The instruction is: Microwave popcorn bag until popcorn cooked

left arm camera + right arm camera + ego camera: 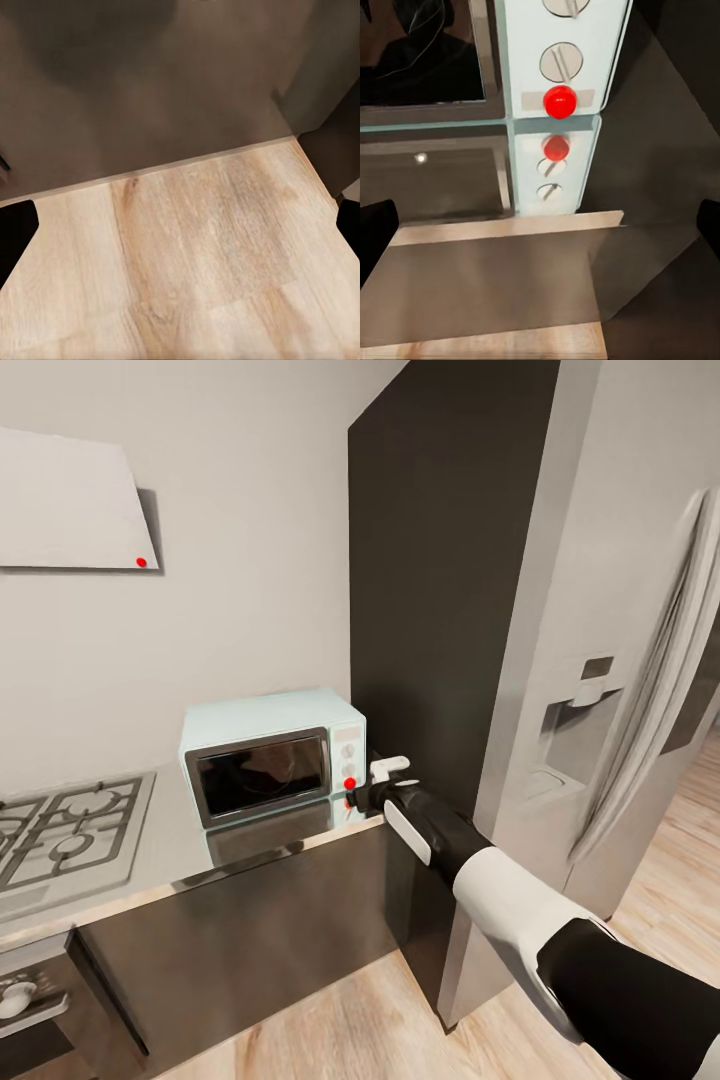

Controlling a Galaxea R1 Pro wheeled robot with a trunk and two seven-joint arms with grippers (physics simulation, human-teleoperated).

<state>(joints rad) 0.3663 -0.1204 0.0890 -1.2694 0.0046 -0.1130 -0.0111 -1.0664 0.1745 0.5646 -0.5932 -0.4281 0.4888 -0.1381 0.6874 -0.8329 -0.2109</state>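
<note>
The pale blue microwave [265, 755] stands on the steel countertop [170, 840] with its dark glass door shut. My right gripper [374, 780] is open, right in front of the white control panel's lower corner, beside the red indicator light [350, 784]. In the right wrist view the indicator light [559, 101] glows below a round knob [561, 61], and the black fingertips [375, 232] sit wide apart over the countertop [495, 285]. My left gripper [180, 232] hangs open over the wood floor [195, 255]. The popcorn bag is out of view.
A gas hob [60, 830] lies left of the microwave, with an oven knob [15, 1000] below it. A tall dark panel [450, 560] and the steel fridge [600, 660] rise right of the counter. A range hood [70, 500] hangs on the wall.
</note>
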